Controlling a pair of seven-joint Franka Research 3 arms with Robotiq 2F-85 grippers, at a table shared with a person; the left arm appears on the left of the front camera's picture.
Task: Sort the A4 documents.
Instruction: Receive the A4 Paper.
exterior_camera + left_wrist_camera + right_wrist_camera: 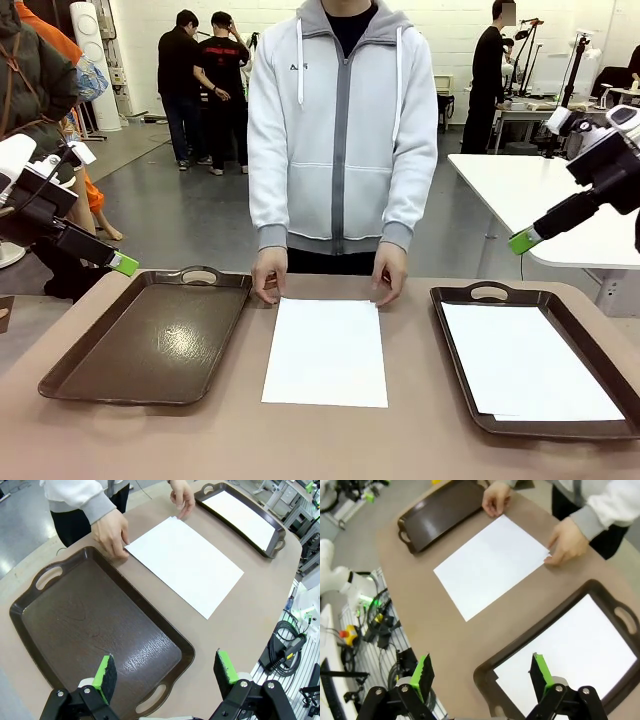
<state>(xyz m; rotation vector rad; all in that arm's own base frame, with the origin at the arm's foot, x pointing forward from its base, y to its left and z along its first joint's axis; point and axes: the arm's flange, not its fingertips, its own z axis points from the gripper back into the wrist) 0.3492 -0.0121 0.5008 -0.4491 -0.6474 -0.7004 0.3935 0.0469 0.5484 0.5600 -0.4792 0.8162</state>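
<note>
A blank white A4 document (326, 351) lies flat on the brown table between two dark trays, and the person's hands (268, 278) rest on its far corners. In the wrist views the same sheet (184, 563) (491, 563) shows with a hand at each far corner. Another white sheet (527, 362) (580, 656) lies inside the right tray (489, 293). The left tray (150, 340) (90, 630) holds nothing. My left gripper (167, 672) hangs open above the left tray's near end. My right gripper (482, 672) hangs open above the right tray's near corner.
The person in a white hoodie (342, 120) stands at the table's far edge. Cables and equipment (285, 645) (375, 625) lie beyond the table's edges. Another white table (540, 190) stands at the back right, and other people stand farther off.
</note>
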